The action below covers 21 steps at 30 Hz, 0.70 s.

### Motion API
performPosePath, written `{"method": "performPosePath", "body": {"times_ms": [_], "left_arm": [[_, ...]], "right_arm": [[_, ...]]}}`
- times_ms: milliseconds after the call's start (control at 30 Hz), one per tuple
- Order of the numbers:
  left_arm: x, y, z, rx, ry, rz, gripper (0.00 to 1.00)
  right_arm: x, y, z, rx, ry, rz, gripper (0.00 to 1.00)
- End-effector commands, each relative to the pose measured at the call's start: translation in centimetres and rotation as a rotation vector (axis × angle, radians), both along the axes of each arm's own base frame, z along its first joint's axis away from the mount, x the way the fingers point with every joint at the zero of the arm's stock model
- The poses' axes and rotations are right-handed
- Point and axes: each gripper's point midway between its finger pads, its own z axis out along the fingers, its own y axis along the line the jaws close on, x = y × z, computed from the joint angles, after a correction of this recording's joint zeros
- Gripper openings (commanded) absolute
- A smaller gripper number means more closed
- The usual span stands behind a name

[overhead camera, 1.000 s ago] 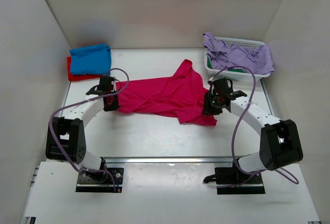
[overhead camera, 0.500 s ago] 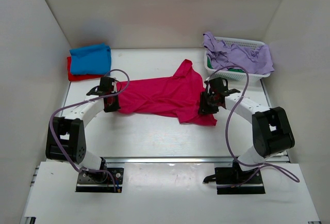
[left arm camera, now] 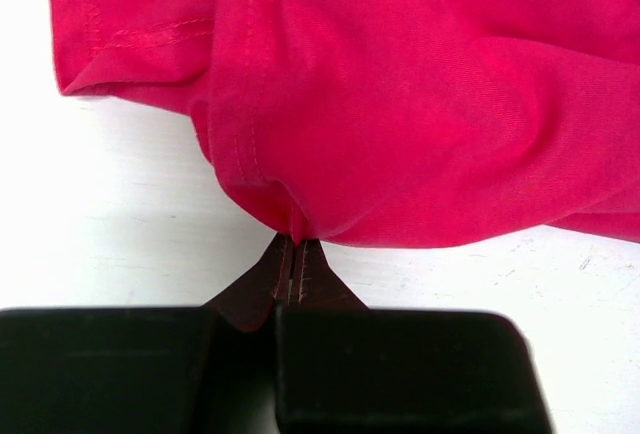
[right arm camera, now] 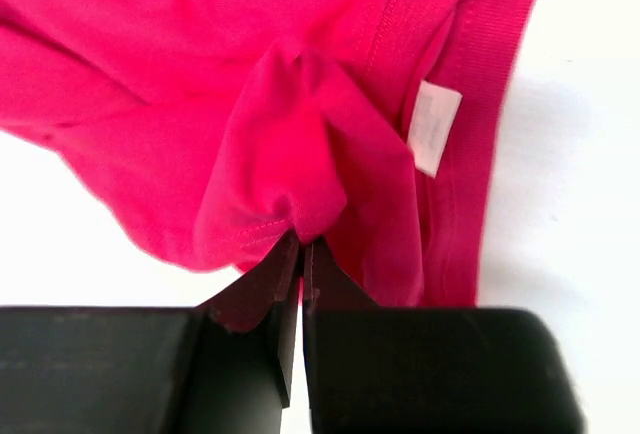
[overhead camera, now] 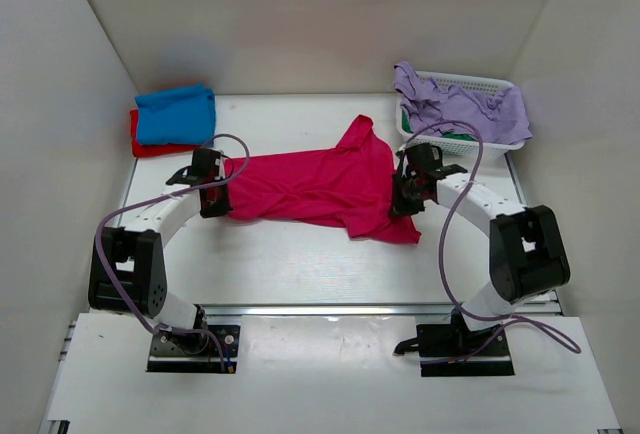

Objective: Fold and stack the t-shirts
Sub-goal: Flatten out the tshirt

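Observation:
A crimson-pink t-shirt lies spread across the middle of the table, with a sleeve pointing to the back. My left gripper is shut on its left edge; the wrist view shows the cloth pinched at the fingertips. My right gripper is shut on a fold at the shirt's right side, close to the collar with its white neck label. The pinched fold bunches above the tips. A folded blue t-shirt lies on a red one at the back left.
A white slatted basket stands at the back right, with lilac cloth draped over it and green cloth inside. White walls close in the table on the left, back and right.
My right gripper has moved slightly back and left and just shut on the shirt's right side, and its arm has bent closer in. The left gripper has held still.

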Motion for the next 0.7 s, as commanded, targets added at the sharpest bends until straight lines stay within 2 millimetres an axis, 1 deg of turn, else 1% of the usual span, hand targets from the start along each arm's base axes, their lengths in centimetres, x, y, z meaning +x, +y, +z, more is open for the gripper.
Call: {"method": "performPosePath", "body": {"times_ms": [0, 33, 100, 133, 167, 200, 233, 267, 300, 400, 433, 467, 533, 567, 600, 633, 667], "left_arm": [[1.1, 0.6, 2.8, -0.022, -0.068, 0.016, 0.00], [1.4, 0.9, 3.7, -0.034, -0.081, 0.026, 0.00], [1.6, 1.0, 4.8, -0.062, -0.092, 0.026, 0.00], [1.6, 1.1, 5.5, -0.063, -0.095, 0.024, 0.00], [1.4, 1.2, 5.5, -0.053, -0.077, 0.019, 0.00], [1.6, 1.2, 6.2, -0.050, -0.091, 0.022, 0.00], [1.4, 0.8, 6.6, -0.055, -0.097, 0.009, 0.00], [1.2, 0.6, 7.3, -0.063, -0.115, 0.009, 0.00], [1.4, 0.3, 7.9, -0.083, -0.132, 0.012, 0.00], [0.8, 0.0, 10.8, -0.109, -0.216, 0.009, 0.00], [0.7, 0.0, 11.1, -0.115, -0.220, 0.009, 0.00], [0.4, -0.1, 12.3, -0.120, -0.242, 0.003, 0.00], [-0.3, -0.1, 13.4, -0.119, -0.245, -0.002, 0.00], [-0.2, -0.1, 14.2, -0.118, -0.258, -0.005, 0.00], [-0.7, -0.5, 14.9, -0.122, -0.261, -0.022, 0.00], [-1.0, -0.7, 15.2, -0.126, -0.259, -0.032, 0.00], [-1.1, -1.0, 16.1, -0.141, -0.280, -0.044, 0.00]], "right_arm": [[0.8, -1.4, 5.5, -0.018, -0.089, -0.001, 0.00], [0.6, -1.8, 6.1, -0.023, -0.094, 0.000, 0.00], [-0.6, -3.9, 7.3, -0.047, -0.088, -0.024, 0.00], [-1.4, -4.9, 7.6, -0.049, -0.080, -0.031, 0.00], [-1.9, -5.6, 7.6, -0.048, -0.069, -0.047, 0.00], [-2.5, -6.6, 8.0, -0.057, -0.070, -0.055, 0.00], [-3.0, -7.7, 8.1, -0.072, -0.061, -0.073, 0.01], [-3.8, -8.4, 8.5, -0.083, -0.059, -0.076, 0.00], [-4.0, -8.8, 8.6, -0.092, -0.059, -0.083, 0.00], [-5.5, -9.2, 9.1, -0.093, -0.053, -0.074, 0.00], [-5.7, -9.2, 9.3, -0.092, -0.060, -0.073, 0.00], [-6.1, -9.1, 9.5, -0.079, -0.062, -0.061, 0.00], [-6.8, -8.6, 9.8, -0.053, -0.059, -0.044, 0.00], [-7.2, -8.3, 10.0, -0.049, -0.056, -0.023, 0.00], [-7.7, -8.1, 10.1, -0.046, -0.053, -0.011, 0.00], [-8.0, -7.8, 9.9, -0.045, -0.039, 0.001, 0.01], [-8.4, -7.5, 10.2, -0.038, -0.046, 0.015, 0.00]]}}
